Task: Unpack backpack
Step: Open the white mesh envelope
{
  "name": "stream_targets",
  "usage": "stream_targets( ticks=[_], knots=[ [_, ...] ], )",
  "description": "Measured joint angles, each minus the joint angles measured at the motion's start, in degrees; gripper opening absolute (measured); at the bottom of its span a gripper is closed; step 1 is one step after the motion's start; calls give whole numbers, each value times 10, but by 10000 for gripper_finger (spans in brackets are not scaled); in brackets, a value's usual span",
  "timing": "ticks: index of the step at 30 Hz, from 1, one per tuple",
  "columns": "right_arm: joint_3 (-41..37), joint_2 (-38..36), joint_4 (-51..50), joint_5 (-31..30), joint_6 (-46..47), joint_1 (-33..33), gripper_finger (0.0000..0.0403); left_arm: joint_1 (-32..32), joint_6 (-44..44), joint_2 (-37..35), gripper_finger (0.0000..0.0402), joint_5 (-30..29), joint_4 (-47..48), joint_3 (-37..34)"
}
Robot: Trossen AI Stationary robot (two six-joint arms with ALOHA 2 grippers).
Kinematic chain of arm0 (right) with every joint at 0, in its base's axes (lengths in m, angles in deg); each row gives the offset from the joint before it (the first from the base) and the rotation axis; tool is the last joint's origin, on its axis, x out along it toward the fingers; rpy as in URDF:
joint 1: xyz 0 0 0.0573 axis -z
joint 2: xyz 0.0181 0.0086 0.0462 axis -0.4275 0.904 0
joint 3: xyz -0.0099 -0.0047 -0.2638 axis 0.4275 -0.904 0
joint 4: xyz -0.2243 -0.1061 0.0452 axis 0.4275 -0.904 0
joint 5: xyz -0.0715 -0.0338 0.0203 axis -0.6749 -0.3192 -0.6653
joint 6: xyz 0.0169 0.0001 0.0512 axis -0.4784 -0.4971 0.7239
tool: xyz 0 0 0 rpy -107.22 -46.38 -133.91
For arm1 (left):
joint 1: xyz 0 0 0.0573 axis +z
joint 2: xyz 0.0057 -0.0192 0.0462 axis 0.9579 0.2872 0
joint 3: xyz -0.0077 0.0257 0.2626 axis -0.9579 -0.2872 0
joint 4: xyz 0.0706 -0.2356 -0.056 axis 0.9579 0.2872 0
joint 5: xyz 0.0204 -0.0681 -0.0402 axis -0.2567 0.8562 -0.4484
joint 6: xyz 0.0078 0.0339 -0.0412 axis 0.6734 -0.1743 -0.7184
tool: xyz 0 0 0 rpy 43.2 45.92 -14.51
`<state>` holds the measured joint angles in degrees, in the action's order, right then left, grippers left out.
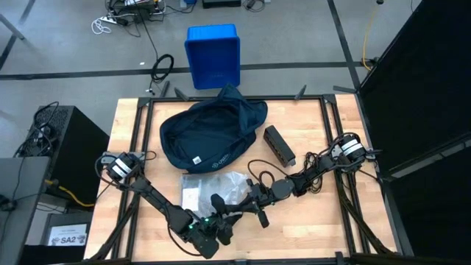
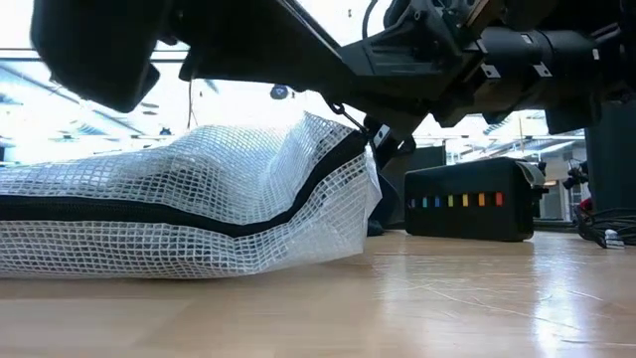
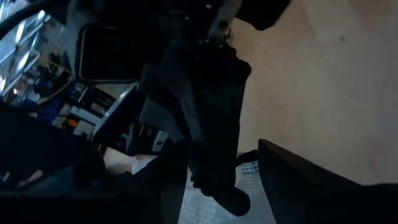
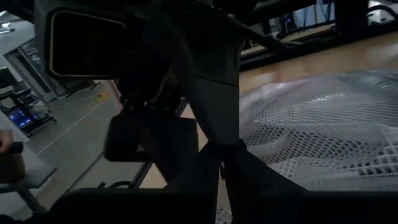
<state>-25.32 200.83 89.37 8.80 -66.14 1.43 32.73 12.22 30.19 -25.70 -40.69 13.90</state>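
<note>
Fingers of the right gripper (image 1: 259,215) pinched shut on the mesh pouch (image 1: 213,188) corner, lifting it; left gripper (image 1: 221,221) fingers partly open, beside it. Backpack (image 1: 210,132) behind on counter (image 1: 316,147).

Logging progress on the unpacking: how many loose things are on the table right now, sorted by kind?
Backpack: 1
Clear mesh pouch: 1
Black box: 1
Total: 3
The blue bin sits on the floor, so it is not counted.
</note>
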Motion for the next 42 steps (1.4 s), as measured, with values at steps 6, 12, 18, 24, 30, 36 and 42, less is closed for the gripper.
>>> stream_targets(
  ticks=[6, 12, 18, 24, 30, 36, 42],
  knots=[
    [0, 0, 4, 0, -1, 0, 0, -1, -104, -1, 168, -1, 81, 0],
    [0, 0, 4, 2, -7, -1, 0, -4, -136, -1, 168, -2, 102, 0],
    [0, 0, 4, 4, -12, -1, 0, -4, -137, -5, 168, -2, 87, 0],
    [0, 0, 3, 5, -13, -1, 0, -4, -137, -6, 168, 1, 66, 0],
    [0, 0, 3, 5, -13, -1, 0, -4, -138, -6, 146, 10, 65, 0],
    [0, 0, 5, 11, -12, -2, 0, -4, -140, -18, 71, 28, 67, 0],
    [1, -1, 6, 13, -13, -2, 1, -3, -166, -35, 6, 55, 93, -1]
  ],
)
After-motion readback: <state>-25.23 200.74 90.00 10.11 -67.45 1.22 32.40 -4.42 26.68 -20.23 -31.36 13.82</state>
